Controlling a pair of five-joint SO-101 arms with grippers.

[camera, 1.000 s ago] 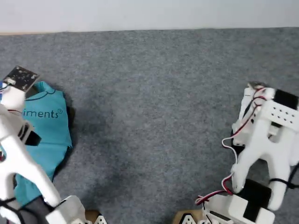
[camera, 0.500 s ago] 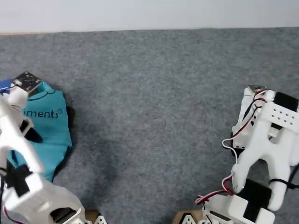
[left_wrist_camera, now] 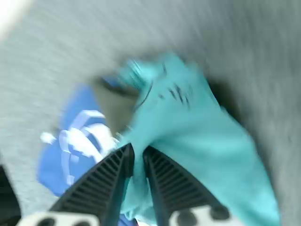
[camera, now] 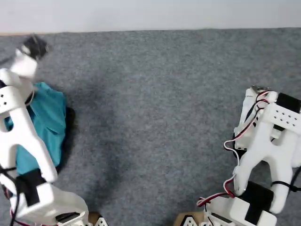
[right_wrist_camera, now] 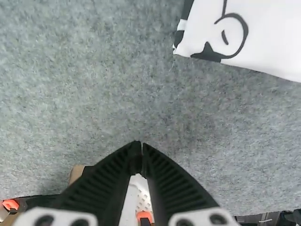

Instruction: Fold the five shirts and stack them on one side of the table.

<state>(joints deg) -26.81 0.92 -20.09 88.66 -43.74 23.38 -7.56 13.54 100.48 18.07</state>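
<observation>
Left wrist view, one teal shirt (left_wrist_camera: 202, 136), one blue shirt (left_wrist_camera: 54, 165)

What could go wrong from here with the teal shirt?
The left tool seems to pinch just a fold of the teal shirt; it may slip out. The teal shirt overlaps the blue shirt, so a pull may drag or rumple both.

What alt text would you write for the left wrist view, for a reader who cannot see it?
The left gripper is shut on a fold of a teal shirt, seen from just behind its black jaws. A blue shirt with white print lies next to the teal one on the grey table.
</observation>
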